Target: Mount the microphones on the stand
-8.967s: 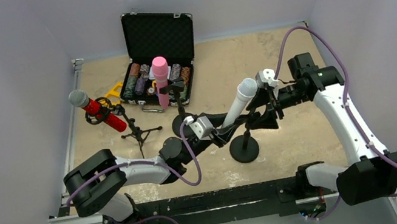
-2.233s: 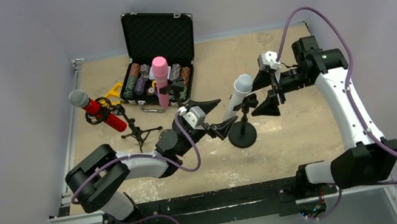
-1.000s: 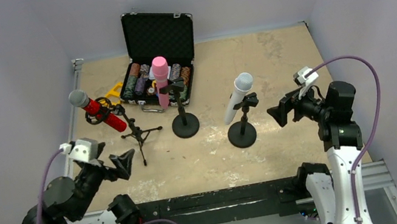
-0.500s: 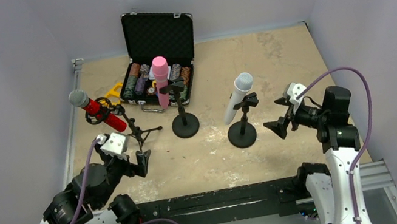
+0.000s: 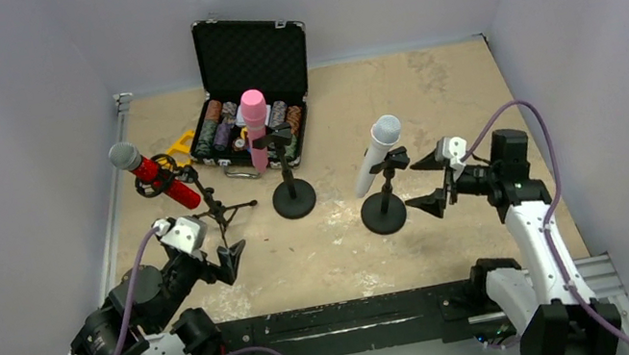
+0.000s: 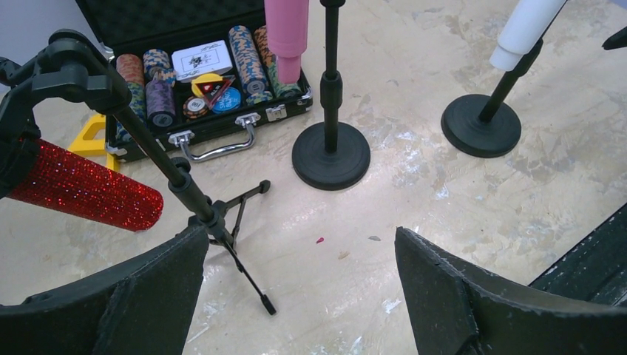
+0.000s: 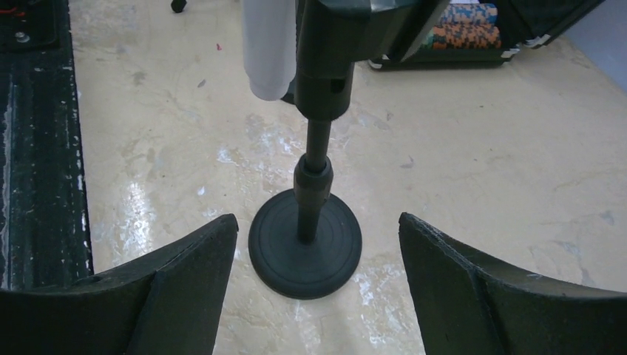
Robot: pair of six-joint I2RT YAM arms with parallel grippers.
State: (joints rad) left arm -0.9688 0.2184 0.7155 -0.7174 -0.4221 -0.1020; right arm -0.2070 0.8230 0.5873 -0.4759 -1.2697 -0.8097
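Microphones: three of them, and each one sits in the clip of its own stand on the table (image 5: 433,98).
Red microphone (image 5: 152,175): glittery, with a grey mesh head. It leans with the head up and to the left. It is in the clip of the tripod stand (image 5: 217,212) on the left side.
Pink microphone (image 5: 256,129): almost straight up and down, in the clip of the middle stand (image 5: 295,202), the one with a round base. It is in front of the case.
White microphone (image 5: 376,153): leans with its grey head up, in the clip of the right stand (image 5: 384,212), which has a round base too.
Left gripper (image 6: 299,244): fingers spread wide with nothing in them. It is high over the table, above and in front of the legs of the tripod stand and not touching them.
Right gripper (image 5: 427,183): fingers wide apart and holding nothing. It is just to the right of the right stand and faces it. In the wrist view the pole and round base show between the two fingers, apart from both.
Case (image 5: 251,57): black, lid open, at the back of the table. Rows of poker chips (image 5: 219,126) lie inside.
Yellow thing (image 5: 181,146): beside the case, on its left. I cannot tell what it is.
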